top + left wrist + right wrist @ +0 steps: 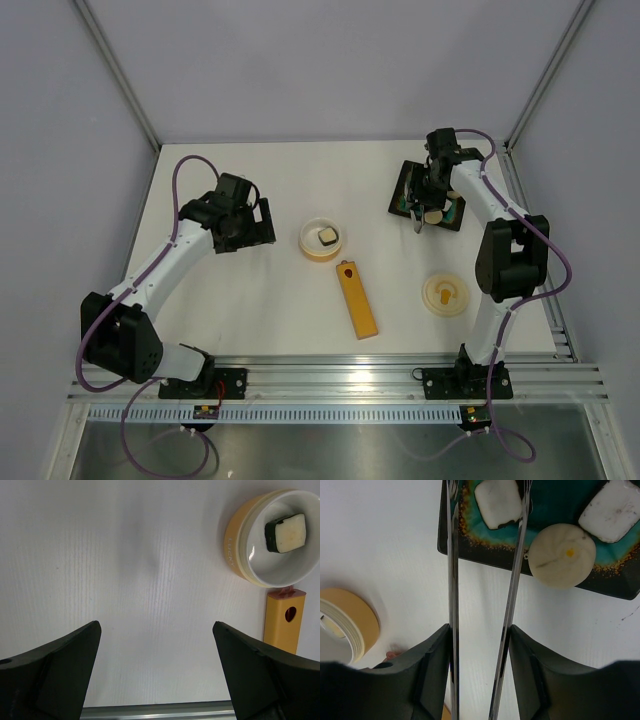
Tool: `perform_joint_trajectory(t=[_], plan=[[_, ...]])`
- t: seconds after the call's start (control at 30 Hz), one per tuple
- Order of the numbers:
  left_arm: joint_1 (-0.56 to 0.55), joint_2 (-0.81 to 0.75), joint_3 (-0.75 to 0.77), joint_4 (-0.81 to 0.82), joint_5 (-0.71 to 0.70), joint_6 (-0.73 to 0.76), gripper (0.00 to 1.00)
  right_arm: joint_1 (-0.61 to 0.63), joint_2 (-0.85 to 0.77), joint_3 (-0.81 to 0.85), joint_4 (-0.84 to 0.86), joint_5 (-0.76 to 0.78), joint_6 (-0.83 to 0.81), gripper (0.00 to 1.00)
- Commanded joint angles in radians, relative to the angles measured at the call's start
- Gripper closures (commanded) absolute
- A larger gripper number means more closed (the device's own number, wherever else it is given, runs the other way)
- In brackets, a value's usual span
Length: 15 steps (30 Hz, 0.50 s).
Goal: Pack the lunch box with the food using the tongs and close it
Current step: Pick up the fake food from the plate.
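Observation:
The cream-yellow lunch box (306, 240) stands mid-table with one white-and-dark food block (287, 532) inside; its rim (235, 540) shows at the left wrist view's upper right. Its lid (446, 295) lies apart at the right. My right gripper (480, 627) is half open around the silver tongs (452, 580), a finger pressing each arm. The arms reach over the black tray (485, 550) and straddle a white food block (498, 502); their tips are out of frame. A cream oval (561, 555) and another white block (612, 510) lie beside it. My left gripper (156, 625) hangs open over bare table, left of the box.
A long orange-yellow bar (357, 300) lies just in front of the lunch box, its red-dotted end near the bowl. The black tray (397, 203) sits toward the back of the table, right of centre. A metal rail runs along the near edge.

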Motion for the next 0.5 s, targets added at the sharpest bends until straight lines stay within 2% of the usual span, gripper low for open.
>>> perform_joint_trajectory(t=[0.0,0.2,0.47], plan=[[0.003,-0.035,-0.012,0.022,0.0,0.007,0.01,0.009,-0.027,0.023,0.025,-0.005,-0.011,0.45],[0.001,-0.029,-0.013,0.025,0.0,0.007,0.01,0.009,-0.059,-0.007,0.021,-0.02,-0.001,0.45],[0.001,-0.025,-0.022,0.031,0.007,0.007,0.01,0.009,-0.122,-0.091,0.015,0.041,0.025,0.46]])
